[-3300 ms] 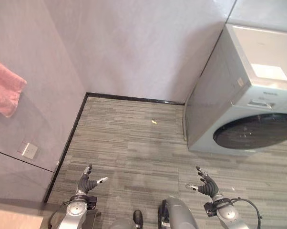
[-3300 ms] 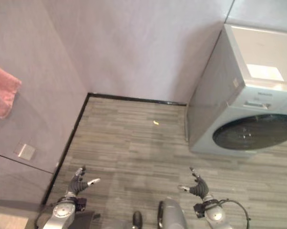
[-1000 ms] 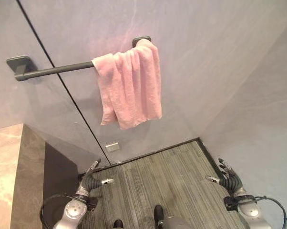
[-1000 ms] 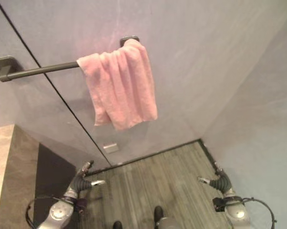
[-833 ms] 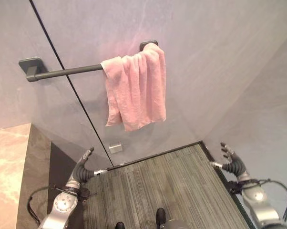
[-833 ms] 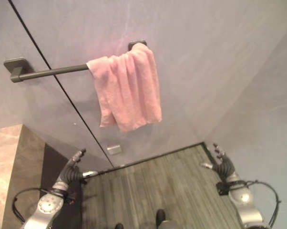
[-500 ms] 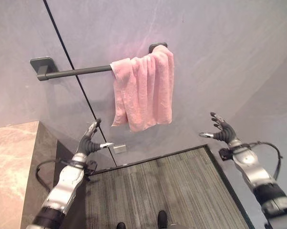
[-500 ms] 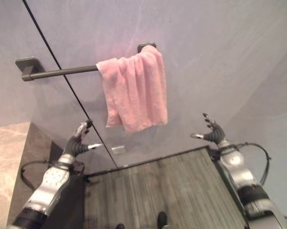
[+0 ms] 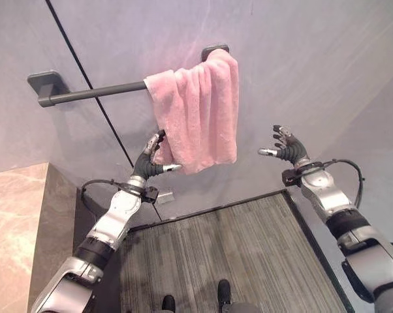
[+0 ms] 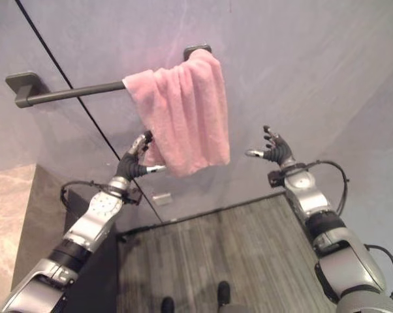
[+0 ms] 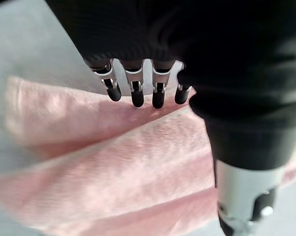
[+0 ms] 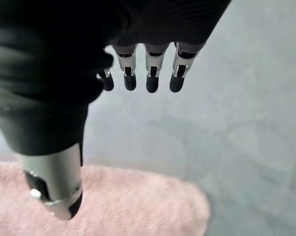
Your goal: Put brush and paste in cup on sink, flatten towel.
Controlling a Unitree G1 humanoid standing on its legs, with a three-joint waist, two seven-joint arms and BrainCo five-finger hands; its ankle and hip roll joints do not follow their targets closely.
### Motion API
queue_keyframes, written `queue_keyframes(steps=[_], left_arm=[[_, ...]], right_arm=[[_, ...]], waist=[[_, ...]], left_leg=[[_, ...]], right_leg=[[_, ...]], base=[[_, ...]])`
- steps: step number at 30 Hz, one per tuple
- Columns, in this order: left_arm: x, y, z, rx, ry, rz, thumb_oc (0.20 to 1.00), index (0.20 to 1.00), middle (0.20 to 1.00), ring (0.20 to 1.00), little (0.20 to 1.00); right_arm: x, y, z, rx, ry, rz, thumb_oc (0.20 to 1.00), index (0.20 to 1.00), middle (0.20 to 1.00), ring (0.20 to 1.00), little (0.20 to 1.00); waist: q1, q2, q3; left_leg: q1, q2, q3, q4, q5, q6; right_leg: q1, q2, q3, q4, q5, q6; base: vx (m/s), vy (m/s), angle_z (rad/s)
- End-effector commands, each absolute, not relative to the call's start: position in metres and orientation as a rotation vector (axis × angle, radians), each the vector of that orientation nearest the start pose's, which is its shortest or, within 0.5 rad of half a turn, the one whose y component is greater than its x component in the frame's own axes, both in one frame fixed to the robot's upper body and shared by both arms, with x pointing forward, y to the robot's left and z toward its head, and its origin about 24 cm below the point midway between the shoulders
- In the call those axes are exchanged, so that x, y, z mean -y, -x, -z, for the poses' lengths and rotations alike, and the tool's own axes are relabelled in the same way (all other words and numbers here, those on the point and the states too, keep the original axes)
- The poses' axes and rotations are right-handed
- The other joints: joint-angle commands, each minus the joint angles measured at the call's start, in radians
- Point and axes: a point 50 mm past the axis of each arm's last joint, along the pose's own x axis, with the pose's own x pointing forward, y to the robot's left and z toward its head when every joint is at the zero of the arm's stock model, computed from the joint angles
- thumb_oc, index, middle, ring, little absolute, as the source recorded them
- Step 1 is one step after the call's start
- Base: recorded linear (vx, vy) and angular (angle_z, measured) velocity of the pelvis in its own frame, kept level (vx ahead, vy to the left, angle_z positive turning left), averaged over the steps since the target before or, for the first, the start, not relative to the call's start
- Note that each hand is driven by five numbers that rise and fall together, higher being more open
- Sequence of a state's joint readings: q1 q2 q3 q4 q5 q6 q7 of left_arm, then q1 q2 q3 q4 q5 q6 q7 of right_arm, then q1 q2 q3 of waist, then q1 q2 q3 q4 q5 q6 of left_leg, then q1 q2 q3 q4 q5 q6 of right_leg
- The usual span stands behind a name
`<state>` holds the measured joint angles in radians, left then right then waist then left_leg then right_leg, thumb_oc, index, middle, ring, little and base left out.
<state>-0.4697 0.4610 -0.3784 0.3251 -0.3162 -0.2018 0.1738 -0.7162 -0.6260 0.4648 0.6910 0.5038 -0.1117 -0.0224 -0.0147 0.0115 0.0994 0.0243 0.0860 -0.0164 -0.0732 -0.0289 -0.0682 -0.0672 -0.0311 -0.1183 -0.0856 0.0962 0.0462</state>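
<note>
A pink towel [image 9: 196, 111] hangs bunched up at the right end of a dark wall rail [image 9: 92, 92]. My left hand [image 9: 152, 160] is raised to the towel's lower left corner, fingers relaxed and open, thumb just under the hem. In the left wrist view the fingers [image 11: 136, 93] point at the pink cloth [image 11: 113, 167] from close by without gripping it. My right hand [image 9: 284, 147] is lifted to the right of the towel, apart from it, fingers spread and open. The right wrist view has the towel's edge [image 12: 138, 206] past the thumb [image 12: 54, 182].
The rail's right bracket [image 9: 214, 51] sits above the towel and its left bracket [image 9: 43, 83] is further left. A marble-patterned counter [image 9: 14, 228] lies at the lower left. A dark vertical seam [image 9: 92, 98] crosses the grey wall. Grey striped floor [image 9: 229, 248] lies below.
Both arms have risen further. My left hand has reached the towel's lower left corner, and my right hand has moved up and closer to the towel's right side.
</note>
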Motion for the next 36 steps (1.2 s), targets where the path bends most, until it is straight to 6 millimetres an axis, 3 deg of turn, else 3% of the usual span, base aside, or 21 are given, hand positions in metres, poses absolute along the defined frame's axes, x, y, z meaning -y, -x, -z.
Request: queue_keyframes(steps=[1, 12, 13, 14, 15, 16, 18, 21, 30, 36], left_arm=[[-0.151, -0.345, -0.137, 0.345, -0.239, 0.164, 1.0, 1.0, 1.0, 1.0, 1.0], [-0.136, -0.352, -0.148, 0.363, -0.219, 0.2, 1.0, 1.0, 1.0, 1.0, 1.0], [-0.133, -0.353, -0.151, 0.374, -0.211, 0.204, 1.0, 1.0, 1.0, 1.0, 1.0], [-0.13, -0.353, -0.151, 0.375, -0.206, 0.211, 1.0, 1.0, 1.0, 1.0, 1.0], [-0.13, -0.354, -0.151, 0.372, -0.205, 0.213, 1.0, 1.0, 1.0, 1.0, 1.0], [-0.13, -0.354, -0.152, 0.372, -0.203, 0.216, 0.209, 0.209, 0.209, 0.209, 0.209], [-0.129, -0.354, -0.153, 0.378, -0.204, 0.213, 0.2, 0.2, 0.2, 0.2, 0.2], [-0.134, -0.351, -0.154, 0.386, -0.2, 0.199, 0.2, 0.2, 0.2, 0.2, 0.2], [-0.155, -0.345, -0.126, 0.288, -0.189, 0.131, 0.2, 0.2, 0.2, 0.2, 0.2], [-0.166, -0.336, -0.154, 0.414, -0.165, 0.096, 0.2, 0.2, 0.2, 0.2, 0.2]], right_arm=[[0.196, -0.39, -0.164, 0.136, 0.228, -0.157, 1.0, 1.0, 1.0, 1.0, 1.0], [0.168, -0.402, -0.188, 0.162, 0.214, -0.24, 1.0, 1.0, 1.0, 1.0, 1.0], [0.163, -0.403, -0.192, 0.174, 0.217, -0.251, 0.959, 0.959, 0.959, 0.959, 0.959], [0.159, -0.403, -0.193, 0.177, 0.215, -0.26, 0.727, 0.727, 0.727, 0.727, 0.727], [0.157, -0.403, -0.194, 0.183, 0.213, -0.263, 0.727, 0.727, 0.727, 0.727, 0.727], [0.157, -0.404, -0.196, 0.19, 0.215, -0.26, 0.357, 0.357, 0.357, 0.357, 0.357], [0.156, -0.404, -0.198, 0.202, 0.193, -0.25, 0.2, 0.2, 0.2, 0.2, 0.2], [0.156, -0.401, -0.197, 0.221, 0.15, -0.232, 0.2, 0.2, 0.2, 0.2, 0.2], [0.158, -0.395, -0.181, 0.209, 0.086, -0.212, 0.2, 0.2, 0.2, 0.2, 0.2], [0.137, -0.38, -0.208, 0.364, 0.038, -0.306, 0.2, 0.2, 0.2, 0.2, 0.2]], waist=[[0.008, -0.045, 0.005], [0.011, -0.046, 0.01], [0.012, -0.048, 0.014], [0.012, -0.05, 0.018], [0.012, -0.05, 0.019], [0.011, -0.051, 0.02], [0.011, -0.052, 0.025], [0.011, -0.053, 0.03], [0.008, -0.059, 0.004], [0.016, -0.059, -0.009]], left_leg=[[0.001, -0.045, 0.015, -0.014, 0.062, 0.005], [-0.017, -0.042, 0.008, -0.014, 0.071, -0.002], [-0.026, -0.041, 0.005, -0.014, 0.074, -0.003], [-0.031, -0.041, 0.003, -0.014, 0.076, -0.003], [-0.034, -0.041, 0.002, -0.014, 0.076, -0.003], [-0.037, -0.041, 0.0, -0.014, 0.076, -0.003], [-0.041, -0.041, -0.002, -0.014, 0.076, -0.002], [-0.045, -0.041, -0.003, -0.014, 0.074, 0.002], [-0.001, -0.042, -0.004, -0.014, 0.052, 0.008], [0.01, -0.044, -0.007, -0.014, 0.047, 0.006]], right_leg=[[0.052, -0.033, 0.066, 0.033, -0.028, 0.066], [0.048, -0.031, 0.055, 0.017, -0.024, 0.064], [0.044, -0.032, 0.052, 0.016, -0.022, 0.065], [0.04, -0.032, 0.05, 0.016, -0.022, 0.065], [0.037, -0.031, 0.05, 0.017, -0.022, 0.064], [0.035, -0.031, 0.05, 0.017, -0.023, 0.065], [0.031, -0.032, 0.05, 0.018, -0.023, 0.065], [0.021, -0.03, 0.052, 0.033, -0.031, 0.062], [0.06, -0.034, 0.049, 0.05, -0.056, 0.061], [0.082, -0.04, 0.039, 0.036, -0.055, 0.066]], base=[[0.04, -0.017, 0.0], [0.0, 0.003, 0.02], [0.0, 0.0, 0.0], [0.0, 0.0, 0.0], [0.0, 0.0, 0.0], [0.0, 0.0, 0.0], [0.0, 0.0, 0.0], [0.01, 0.005, 0.01], [0.06, 0.022, 0.02], [0.01, 0.003, 0.0]])
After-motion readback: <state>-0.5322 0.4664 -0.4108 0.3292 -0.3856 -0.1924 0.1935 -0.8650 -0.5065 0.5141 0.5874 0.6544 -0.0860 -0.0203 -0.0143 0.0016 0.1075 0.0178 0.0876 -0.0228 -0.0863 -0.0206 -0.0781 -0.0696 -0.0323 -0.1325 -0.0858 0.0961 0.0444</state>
